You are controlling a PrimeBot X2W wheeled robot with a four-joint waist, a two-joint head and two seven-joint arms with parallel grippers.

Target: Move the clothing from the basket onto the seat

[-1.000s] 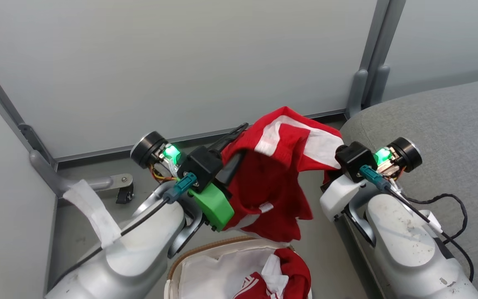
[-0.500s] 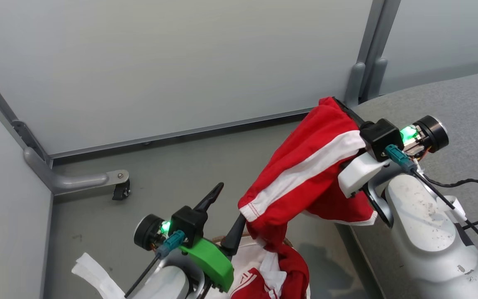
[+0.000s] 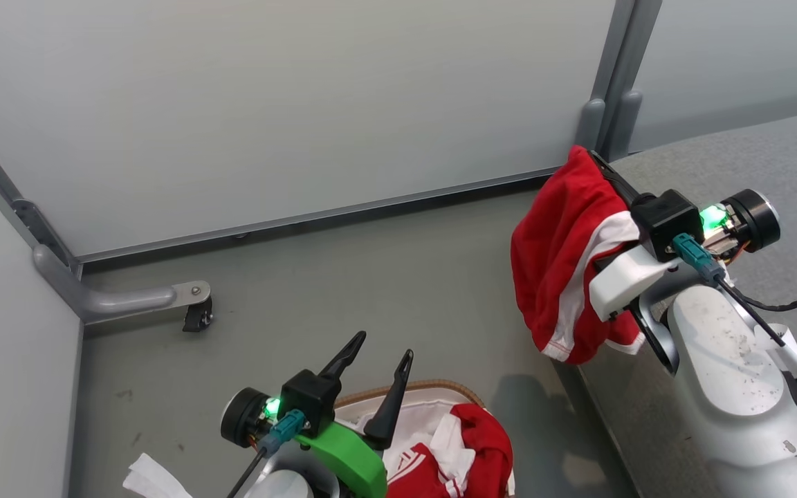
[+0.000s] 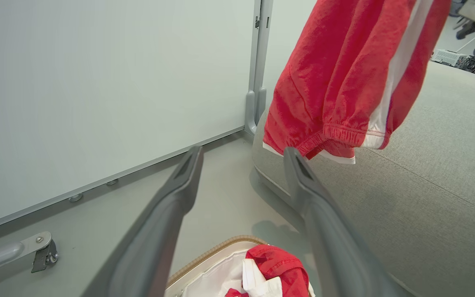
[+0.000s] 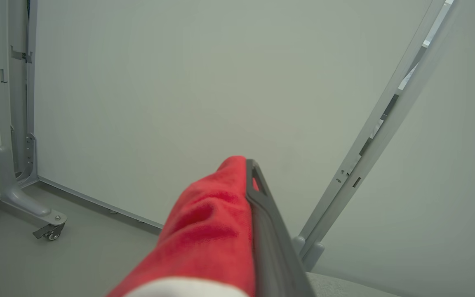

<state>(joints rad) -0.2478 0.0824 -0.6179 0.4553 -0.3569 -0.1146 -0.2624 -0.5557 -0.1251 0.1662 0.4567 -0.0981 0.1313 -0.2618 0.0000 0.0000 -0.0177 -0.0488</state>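
At the seat edge, right hand pinches clothing that looks limp and light; left hand gapes empty by the basket, where a raised fold likely suits gripping.

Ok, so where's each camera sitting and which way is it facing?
Head view: on the head, looking forward and down at floor, basket and seat; left gripper, right gripper and the right forearm show.
Left wrist view: on the left wrist, looking along its open fingers over the basket toward the seat.
Right wrist view: on the right wrist, facing the wall; one finger shows beside the clamped garment.
Shared: head and left wrist views both show basket, seat and hanging garment.
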